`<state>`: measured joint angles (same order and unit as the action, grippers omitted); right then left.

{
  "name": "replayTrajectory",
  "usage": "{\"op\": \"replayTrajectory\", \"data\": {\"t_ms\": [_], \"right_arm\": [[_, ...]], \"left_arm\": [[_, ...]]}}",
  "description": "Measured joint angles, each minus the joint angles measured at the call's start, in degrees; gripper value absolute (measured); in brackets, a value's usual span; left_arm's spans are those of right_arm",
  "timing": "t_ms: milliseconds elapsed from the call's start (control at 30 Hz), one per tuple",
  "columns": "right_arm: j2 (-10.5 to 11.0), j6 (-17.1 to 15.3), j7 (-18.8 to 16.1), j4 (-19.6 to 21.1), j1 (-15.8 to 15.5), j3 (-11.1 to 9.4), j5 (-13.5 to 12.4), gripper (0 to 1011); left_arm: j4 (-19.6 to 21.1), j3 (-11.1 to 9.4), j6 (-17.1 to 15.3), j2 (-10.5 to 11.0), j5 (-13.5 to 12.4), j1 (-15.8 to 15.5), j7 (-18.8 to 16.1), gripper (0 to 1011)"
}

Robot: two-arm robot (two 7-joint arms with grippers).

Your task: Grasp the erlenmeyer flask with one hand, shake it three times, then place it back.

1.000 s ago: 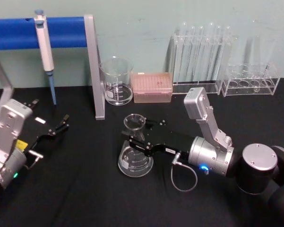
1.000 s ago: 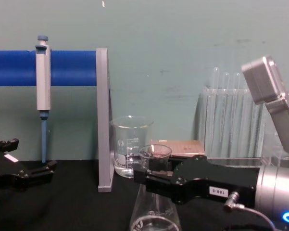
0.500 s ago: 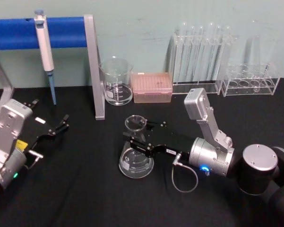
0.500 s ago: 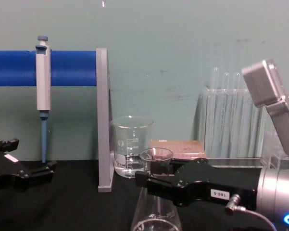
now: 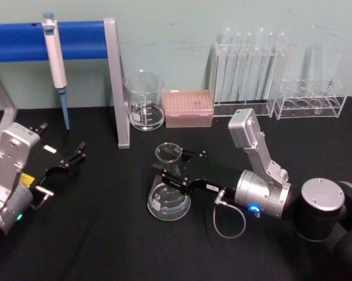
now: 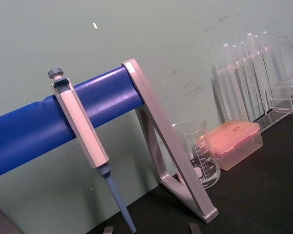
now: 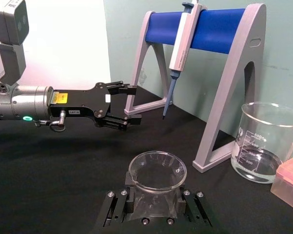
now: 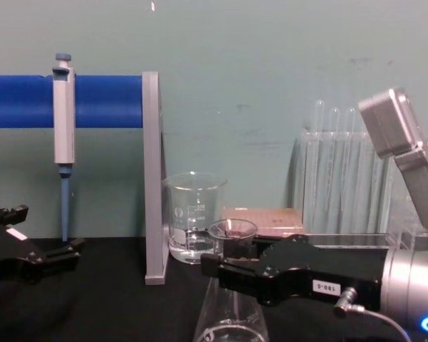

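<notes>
My right gripper is clamped on the neck of the erlenmeyer flask, one finger on each side just under the flared rim; the flask stands upright in the middle of the black table, its wide base low against the cloth, though I cannot tell whether it touches; looking down its open mouth from my right wrist, I cannot make out what is inside. My left gripper is parked well off to the left above the table, fingers spread and holding nothing. Behind the flask, near the wall, a straight-sided beaker holds a shallow layer of clear liquid; just beside it sits a pink box; further right stand two clear racks, one with tall test tubes. A pipette hangs on the blue-barred stand to the beaker's left.
</notes>
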<state>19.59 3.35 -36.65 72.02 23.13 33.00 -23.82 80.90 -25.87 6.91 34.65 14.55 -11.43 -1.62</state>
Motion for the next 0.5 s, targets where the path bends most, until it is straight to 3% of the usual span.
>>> {"op": "replayTrajectory", "data": {"t_ms": [500], "right_arm": [[0.0,0.0,0.0,0.0,0.0,0.0,0.0,453]], "left_arm": [[0.0,0.0,0.0,0.0,0.0,0.0,0.0,1001]]}}
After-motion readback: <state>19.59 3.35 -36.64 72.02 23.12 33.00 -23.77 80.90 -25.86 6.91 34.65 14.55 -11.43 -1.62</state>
